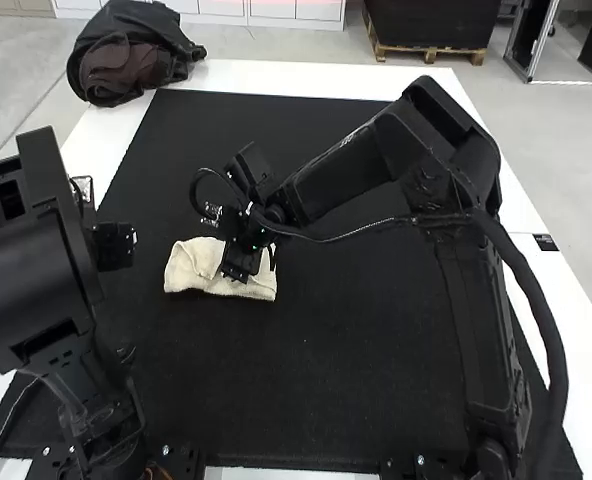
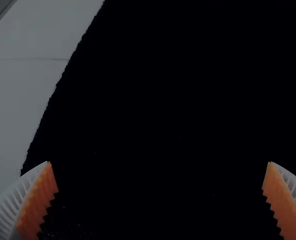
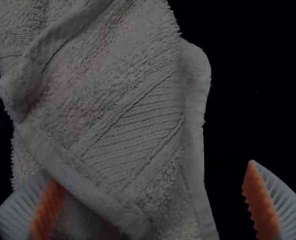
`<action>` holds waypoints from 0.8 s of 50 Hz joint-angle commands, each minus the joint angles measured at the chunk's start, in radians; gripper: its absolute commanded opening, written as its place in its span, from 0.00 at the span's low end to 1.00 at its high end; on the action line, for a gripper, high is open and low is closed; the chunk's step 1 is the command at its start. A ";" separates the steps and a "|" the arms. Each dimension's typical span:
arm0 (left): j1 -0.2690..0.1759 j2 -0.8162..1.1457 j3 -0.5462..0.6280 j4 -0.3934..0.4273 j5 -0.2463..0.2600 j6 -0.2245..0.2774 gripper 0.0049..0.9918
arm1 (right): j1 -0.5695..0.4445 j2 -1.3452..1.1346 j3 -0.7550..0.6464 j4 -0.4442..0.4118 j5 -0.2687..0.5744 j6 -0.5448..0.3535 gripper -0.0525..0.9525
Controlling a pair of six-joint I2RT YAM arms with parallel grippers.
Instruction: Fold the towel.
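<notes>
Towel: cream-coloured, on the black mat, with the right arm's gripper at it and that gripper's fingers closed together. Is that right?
Not quite: the right gripper's fingers are spread wide apart, as the right wrist view shows. The cream-coloured towel is on the black mat with that gripper at it, as you say.

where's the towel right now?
High view: the towel is on the black mat, left of the view's centre, with the right gripper over it.
</notes>
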 commanded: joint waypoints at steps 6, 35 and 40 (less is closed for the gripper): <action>0.010 -0.021 0.016 0.005 0.017 -0.009 0.97 | -0.001 -0.010 0.020 0.000 -0.006 0.009 0.58; 0.010 -0.021 0.007 0.008 0.015 -0.010 0.97 | 0.028 -0.054 -0.015 -0.011 -0.049 0.047 0.04; 0.008 -0.021 0.003 0.010 0.015 -0.010 0.97 | 0.042 -0.057 -0.017 -0.017 -0.055 0.061 0.04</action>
